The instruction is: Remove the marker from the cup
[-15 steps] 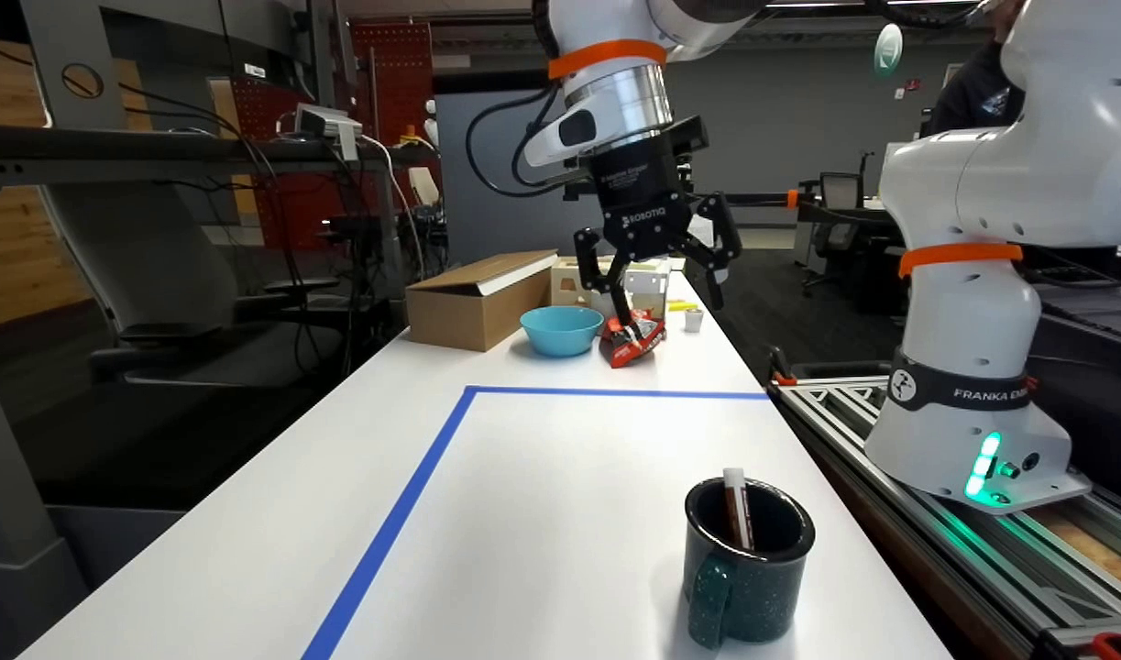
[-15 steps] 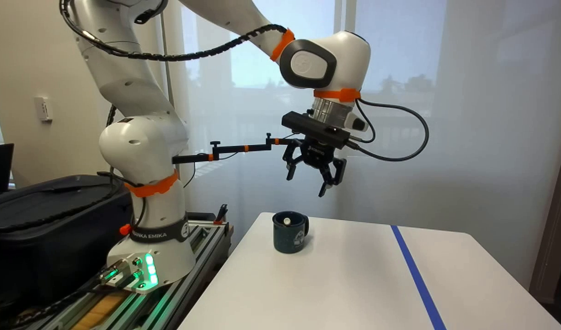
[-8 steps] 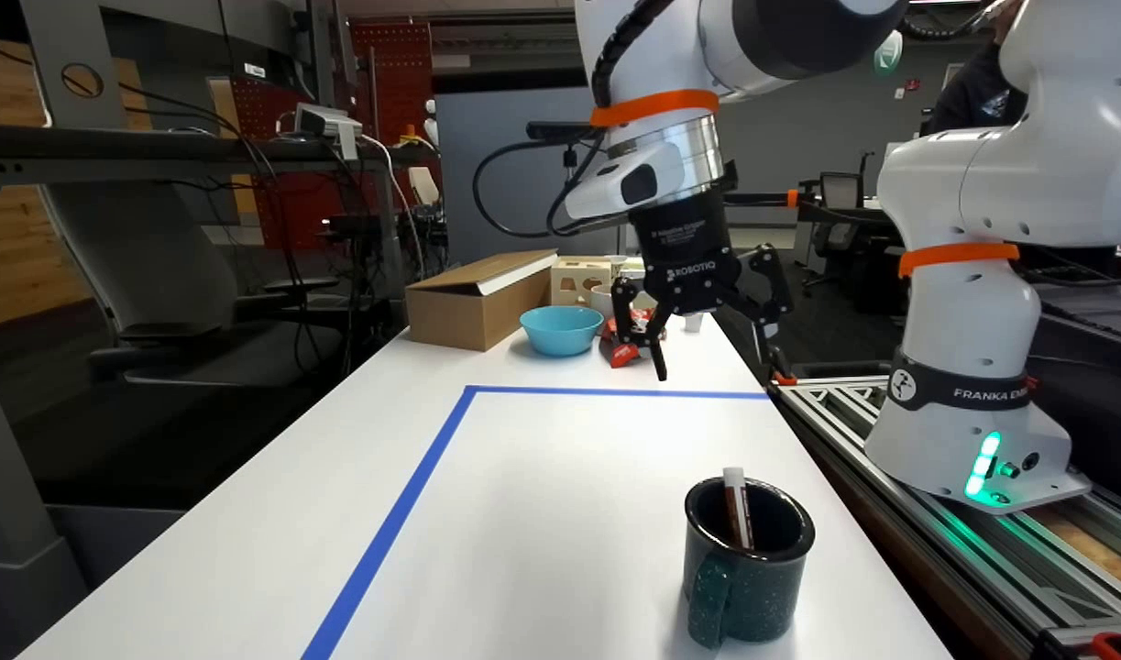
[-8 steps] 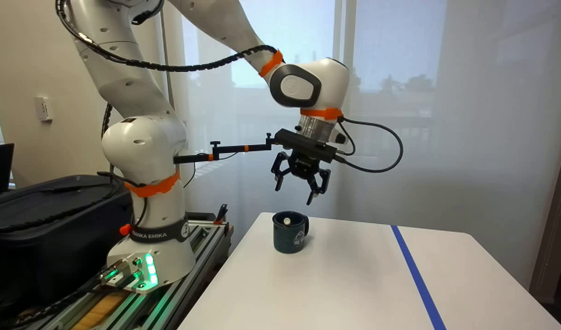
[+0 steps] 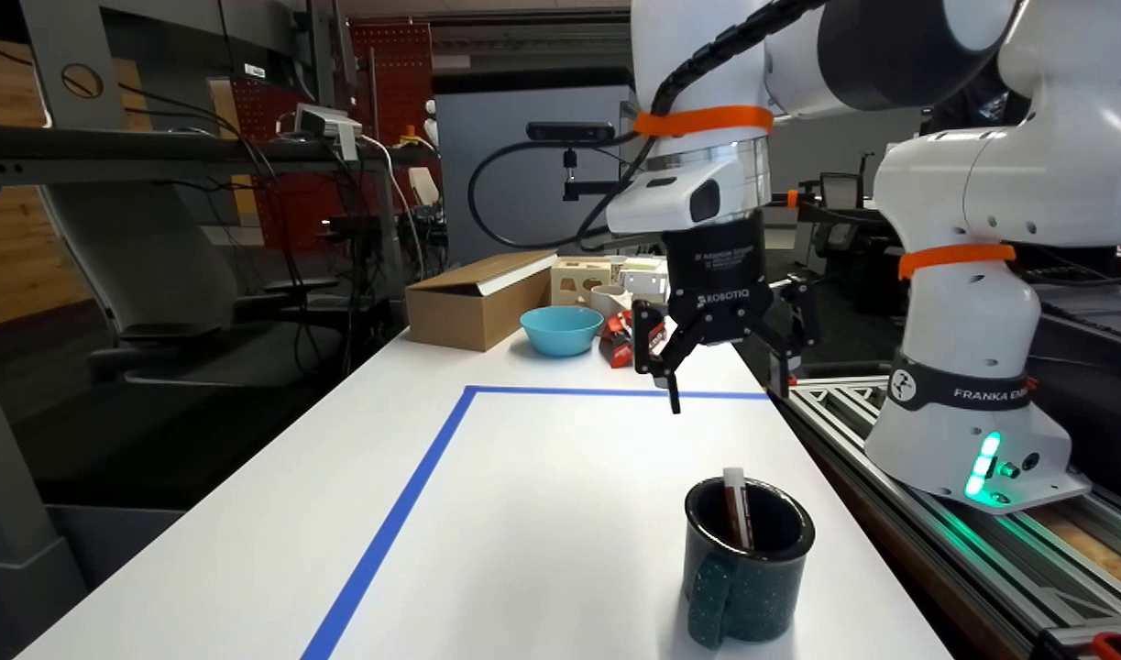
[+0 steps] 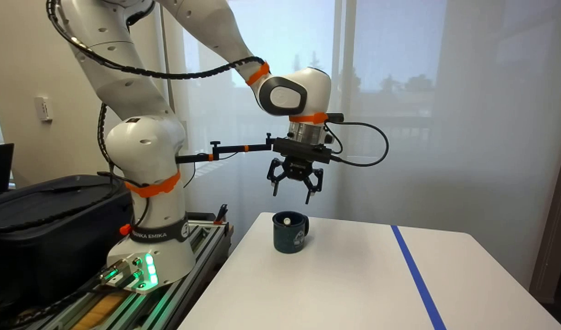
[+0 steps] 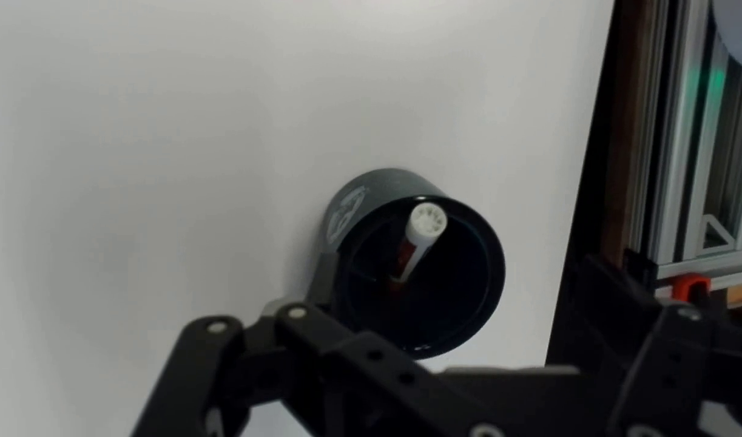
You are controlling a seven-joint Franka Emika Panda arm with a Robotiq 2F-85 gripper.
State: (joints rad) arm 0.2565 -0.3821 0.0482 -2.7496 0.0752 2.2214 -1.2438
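The dark teal cup stands upright on the white table in both exterior views [image 5: 757, 591] [image 6: 285, 240]. The marker [image 5: 738, 509] leans inside it, its white end up and above the rim; in an exterior view mostly that end [image 6: 287, 221] shows. In the wrist view the marker [image 7: 416, 240] leans toward the far rim of the cup [image 7: 497, 267], and its lower end is in dark shadow. My gripper [image 5: 729, 401] is open and empty. In an exterior view the gripper [image 6: 291, 199] hangs above the cup, apart from it. In the wrist view one finger [image 7: 325, 276] overlaps the cup's left side.
A light blue bowl [image 5: 562, 332], a cardboard box [image 5: 478, 307] and a red packet [image 5: 620, 341] stand at the table's far end. Blue tape [image 5: 413, 495] marks the table. The table edge and a metal rail [image 7: 680, 152] lie close beside the cup.
My gripper has come lower and over toward the cup, and has turned from tilted to nearly straight down. It stays open. The cup and marker have not moved.
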